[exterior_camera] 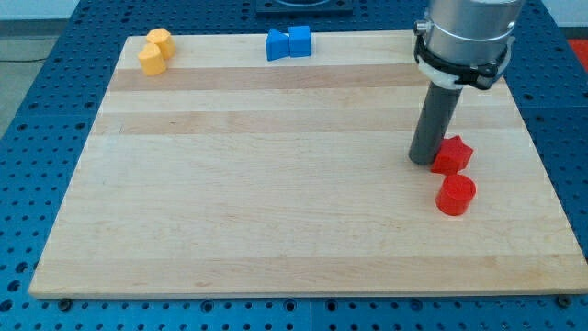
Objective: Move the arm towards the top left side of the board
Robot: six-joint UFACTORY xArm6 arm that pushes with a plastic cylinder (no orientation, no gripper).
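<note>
My tip [424, 161] rests on the wooden board [276, 184] at the view's right, touching or just left of a red star block [452, 154]. A red cylinder block [456, 195] lies just below the star. Two yellow blocks sit together at the board's top left: one [161, 40] above, the other [152, 61] below it, their shapes rounded. Two blue blocks sit side by side at the top middle: a blue block [277, 45] on the left and a blue cube [299, 40] on the right. The tip is far from the yellow and blue blocks.
The board lies on a blue perforated table [37, 138]. The arm's grey body [464, 37] hangs over the board's top right.
</note>
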